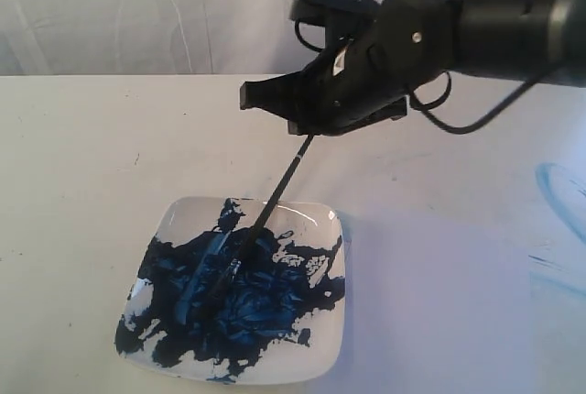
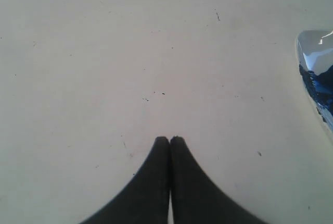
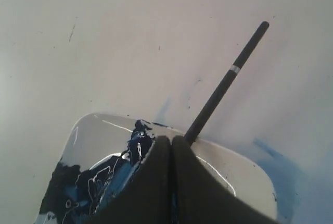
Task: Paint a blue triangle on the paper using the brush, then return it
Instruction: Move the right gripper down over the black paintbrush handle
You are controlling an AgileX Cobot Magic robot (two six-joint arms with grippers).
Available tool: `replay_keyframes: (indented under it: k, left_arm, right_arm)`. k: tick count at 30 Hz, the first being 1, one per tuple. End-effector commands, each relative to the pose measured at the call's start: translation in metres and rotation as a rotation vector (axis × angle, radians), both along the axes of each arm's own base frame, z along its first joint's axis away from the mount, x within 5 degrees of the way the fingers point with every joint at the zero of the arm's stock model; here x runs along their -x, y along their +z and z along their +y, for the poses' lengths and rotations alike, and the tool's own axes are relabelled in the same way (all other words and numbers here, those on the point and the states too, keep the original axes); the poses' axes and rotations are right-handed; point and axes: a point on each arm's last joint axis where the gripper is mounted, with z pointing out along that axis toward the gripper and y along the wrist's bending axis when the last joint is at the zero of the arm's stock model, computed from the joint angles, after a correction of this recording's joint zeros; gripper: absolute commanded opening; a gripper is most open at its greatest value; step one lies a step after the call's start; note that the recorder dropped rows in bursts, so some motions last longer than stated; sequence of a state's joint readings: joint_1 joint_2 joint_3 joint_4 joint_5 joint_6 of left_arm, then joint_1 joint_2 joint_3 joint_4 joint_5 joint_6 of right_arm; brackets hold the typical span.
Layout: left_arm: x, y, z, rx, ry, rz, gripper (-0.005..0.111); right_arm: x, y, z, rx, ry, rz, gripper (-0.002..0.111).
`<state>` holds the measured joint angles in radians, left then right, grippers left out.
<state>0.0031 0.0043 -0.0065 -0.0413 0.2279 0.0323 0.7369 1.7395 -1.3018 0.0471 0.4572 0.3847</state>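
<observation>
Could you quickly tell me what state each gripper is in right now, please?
Left gripper: closed, holding nothing.
Right gripper: closed, holding nothing; the brush has its tip in the paint dish.

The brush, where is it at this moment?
In the exterior view the brush slants just left of centre, its top just below the right gripper and its tip down in the blue paint of the white dish.

Bright, soft, even light; shadows are faint. White glare streaks the dish (image 1: 322, 216) (rim especially). Every view looks slightly blurred.
</observation>
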Motion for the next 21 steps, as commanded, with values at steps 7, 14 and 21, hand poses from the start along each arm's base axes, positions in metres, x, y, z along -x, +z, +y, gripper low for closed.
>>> replay_keyframes:
  k: [7, 14, 21]
  left_arm:
    - [0.000, -0.002, -0.001, 0.014, -0.004, 0.004, 0.000]
    - [0.000, -0.002, -0.001, 0.014, -0.004, 0.004, 0.000]
    - [0.000, -0.002, -0.001, 0.014, -0.004, 0.004, 0.000]
  right_arm:
    - [-0.043, -0.060, 0.011, -0.093, -0.210, 0.204, 0.000]
    - [-0.056, -0.082, 0.003, -0.164, -0.320, 0.322, 0.013]
    - [-0.060, -0.082, 0.005, -0.196, -0.310, 0.272, 0.033]
